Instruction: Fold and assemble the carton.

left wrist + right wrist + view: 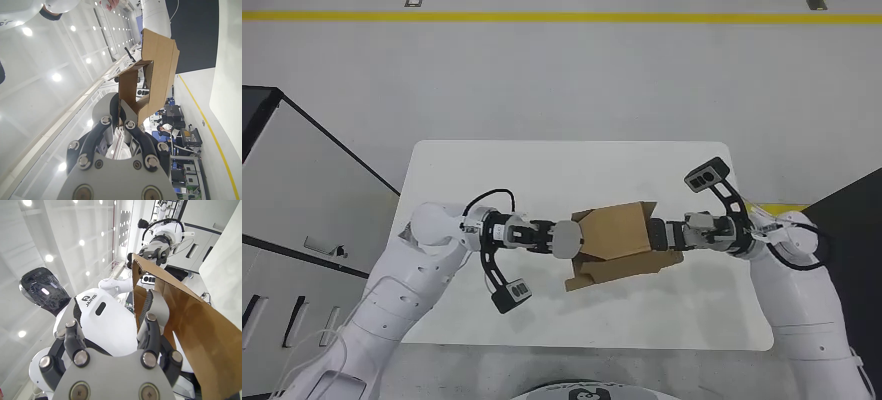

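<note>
The carton [617,240] hangs over the table [542,170] between 2 grippers.
The left gripper [119,114] is clamped on 1 edge; the right gripper [655,236] has its jaws apart, 1 finger [157,306] against the opposite end.

My carton [160,70] is plain brown corrugated cardboard: matt, slightly fibrous, with fluting showing along the cut edges and creased fold lines. On my left gripper [121,108] both fingers look pale grey and matt, with black pads on their inner sides. They sit on black links [94,132] with a soft sheen, plastic or coated metal, I cannot tell which. The links are joined by bright polished pins [130,124]. The plate [117,181] beneath is satin grey metal with dull, brownish screws [83,192]. My right gripper [654,236] is built the same way, and its pads [146,304] are dark, ribbed and look rubbery. The table [542,170] is smooth white, nearly matt.
</note>
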Robot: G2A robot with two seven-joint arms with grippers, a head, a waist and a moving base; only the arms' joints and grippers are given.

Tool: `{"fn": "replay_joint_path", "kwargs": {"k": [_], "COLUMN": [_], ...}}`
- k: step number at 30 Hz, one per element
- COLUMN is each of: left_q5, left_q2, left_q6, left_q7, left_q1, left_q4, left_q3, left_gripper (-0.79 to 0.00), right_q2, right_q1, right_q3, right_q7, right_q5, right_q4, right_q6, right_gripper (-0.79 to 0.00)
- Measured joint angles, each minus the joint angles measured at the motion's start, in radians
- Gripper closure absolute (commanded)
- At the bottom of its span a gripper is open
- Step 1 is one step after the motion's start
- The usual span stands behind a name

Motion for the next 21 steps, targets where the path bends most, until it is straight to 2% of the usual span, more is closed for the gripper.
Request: {"fn": "replay_joint_path", "kwargs": {"k": [4,12,21], "left_q5": [0.0,0.011,0.033], "left_q2": [0.001,0.002,0.006], "left_q6": [-0.006,-0.017,-0.032], "left_q7": [-0.001,-0.004,-0.004], "left_q1": [0.0,-0.005,-0.005], "left_q4": [0.001,-0.001,0.001], "left_q3": [0.008,0.024,0.032], "left_gripper": [0.0,0.0,0.0], "right_q2": [0.004,0.015,0.029], "right_q1": [0.012,0.027,0.034], "right_q3": [-0.02,-0.055,-0.064], "right_q7": [0.0,0.0,0.0], "right_q5": [-0.015,-0.043,-0.098], "right_q4": [-0.008,-0.009,-0.001], "right_q6": [-0.009,-0.022,-0.019], "right_gripper": [-0.493,-0.329,-0.289]}}
